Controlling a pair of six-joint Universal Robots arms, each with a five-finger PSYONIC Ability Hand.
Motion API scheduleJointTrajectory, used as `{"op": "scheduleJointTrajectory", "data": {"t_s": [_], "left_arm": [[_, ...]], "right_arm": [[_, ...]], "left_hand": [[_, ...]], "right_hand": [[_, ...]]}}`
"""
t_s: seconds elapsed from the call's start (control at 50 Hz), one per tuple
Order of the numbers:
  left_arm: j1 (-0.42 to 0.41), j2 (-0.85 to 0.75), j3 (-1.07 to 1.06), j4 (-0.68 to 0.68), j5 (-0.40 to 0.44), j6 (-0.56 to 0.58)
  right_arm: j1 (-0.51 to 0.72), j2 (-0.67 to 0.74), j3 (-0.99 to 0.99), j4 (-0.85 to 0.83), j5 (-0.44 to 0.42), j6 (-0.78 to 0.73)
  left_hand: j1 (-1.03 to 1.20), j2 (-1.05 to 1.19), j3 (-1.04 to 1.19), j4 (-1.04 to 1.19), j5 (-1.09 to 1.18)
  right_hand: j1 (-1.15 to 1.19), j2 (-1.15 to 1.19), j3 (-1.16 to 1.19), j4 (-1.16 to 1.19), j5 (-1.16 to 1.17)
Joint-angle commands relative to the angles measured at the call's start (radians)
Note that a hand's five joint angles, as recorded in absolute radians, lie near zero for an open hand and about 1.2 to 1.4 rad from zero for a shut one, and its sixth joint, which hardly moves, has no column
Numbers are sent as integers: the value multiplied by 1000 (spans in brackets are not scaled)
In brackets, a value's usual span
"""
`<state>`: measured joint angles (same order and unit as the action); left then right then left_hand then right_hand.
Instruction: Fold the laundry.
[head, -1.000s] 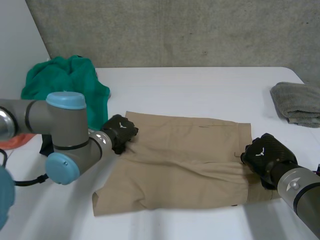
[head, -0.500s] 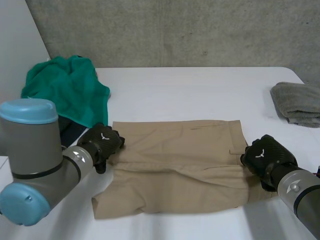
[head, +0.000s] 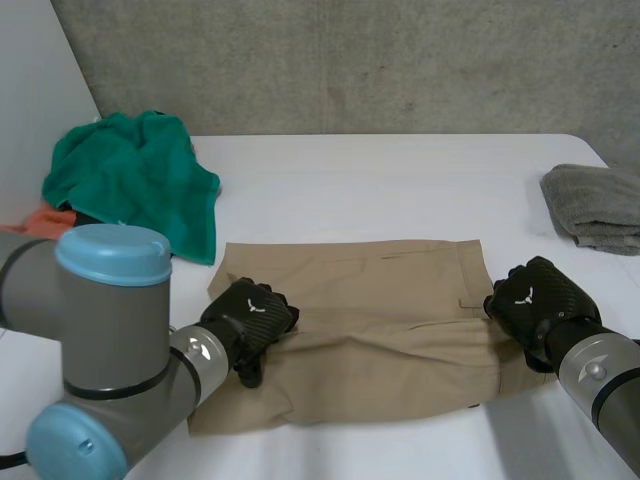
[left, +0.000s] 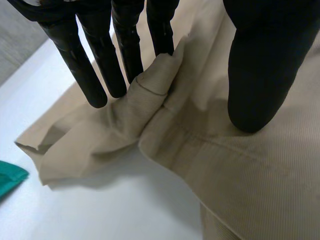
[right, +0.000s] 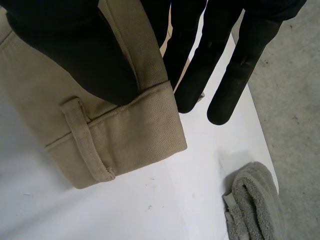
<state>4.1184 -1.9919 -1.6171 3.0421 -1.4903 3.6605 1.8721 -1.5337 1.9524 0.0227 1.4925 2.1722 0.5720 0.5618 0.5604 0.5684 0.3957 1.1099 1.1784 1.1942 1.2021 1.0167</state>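
Here left hand (head: 250, 318) and right hand (head: 535, 300) pinch opposite ends of tan shorts (head: 380, 325).

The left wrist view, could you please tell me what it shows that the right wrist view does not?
Only the left wrist view: the left robot hand pinching up part of the tan shorts, plus a corner of the green cloth. Only the right wrist view: the right robot hand pinching the waistband of the shorts beside a belt loop, plus the grey towel. Both: the shorts lying on the white table.
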Motion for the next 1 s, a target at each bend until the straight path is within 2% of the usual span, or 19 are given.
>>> {"op": "scheduleJointTrajectory", "data": {"t_s": [0.02,0.14,0.22,0.26,0.38,0.46,0.52,0.54,0.76,1.0], "left_arm": [[-4,-24,13,14,-2,4],[-29,-25,11,40,-30,4],[-33,-34,13,46,-64,4],[-33,-38,11,46,-73,4],[-38,7,-12,47,-82,4],[-38,136,-47,50,-79,-3],[-41,206,-78,49,-77,-5],[-44,218,-84,47,-77,-3],[-69,199,-135,37,-77,0],[-79,71,-98,79,-79,0]], "right_arm": [[-2,-25,8,2,-2,0],[-1,-74,23,2,-3,0],[-1,-104,31,2,-14,8],[-1,-126,34,3,-24,30],[-2,-163,37,19,-44,83],[-10,-171,43,36,-61,87],[-25,-172,49,39,-78,87],[-25,-172,49,39,-84,87],[-45,-169,59,37,-135,92],[-53,-171,62,36,-136,94]], "left_hand": [[146,157,158,150,148],[331,341,343,335,333],[604,614,615,607,606],[824,834,835,827,825],[824,834,836,828,826],[824,834,836,828,826],[286,296,298,290,288],[183,193,194,186,184],[138,148,149,141,139],[138,148,149,141,139]], "right_hand": [[286,218,202,194,205],[286,218,202,194,205],[286,218,202,194,205],[286,218,202,194,205],[286,218,202,194,205],[286,218,202,194,205],[286,218,202,194,205],[286,218,202,194,205],[286,218,202,194,205],[286,218,202,194,205]]}}
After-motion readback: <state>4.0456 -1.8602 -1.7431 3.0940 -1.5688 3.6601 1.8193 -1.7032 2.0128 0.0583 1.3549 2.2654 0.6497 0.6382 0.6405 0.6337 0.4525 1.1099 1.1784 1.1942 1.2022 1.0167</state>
